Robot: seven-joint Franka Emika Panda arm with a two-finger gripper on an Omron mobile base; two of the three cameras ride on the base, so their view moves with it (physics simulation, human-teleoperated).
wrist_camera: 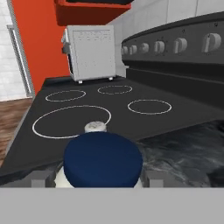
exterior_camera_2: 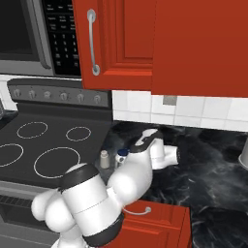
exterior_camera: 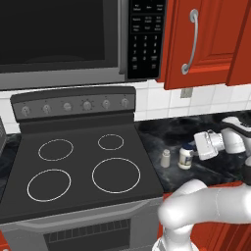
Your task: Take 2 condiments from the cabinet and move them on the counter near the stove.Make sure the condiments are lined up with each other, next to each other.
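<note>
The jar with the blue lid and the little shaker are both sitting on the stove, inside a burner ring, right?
Not quite. The jar and the shaker stand side by side on the black counter, just right of the stove, not inside a burner ring. The left base view shows it.

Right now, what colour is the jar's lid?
Dark blue; the lid shows best in the hand view.

The microwave keypad [exterior_camera: 145,34] carries rows of small white markings, too blurred to read except for the digits; no other lettering is legible.
</note>
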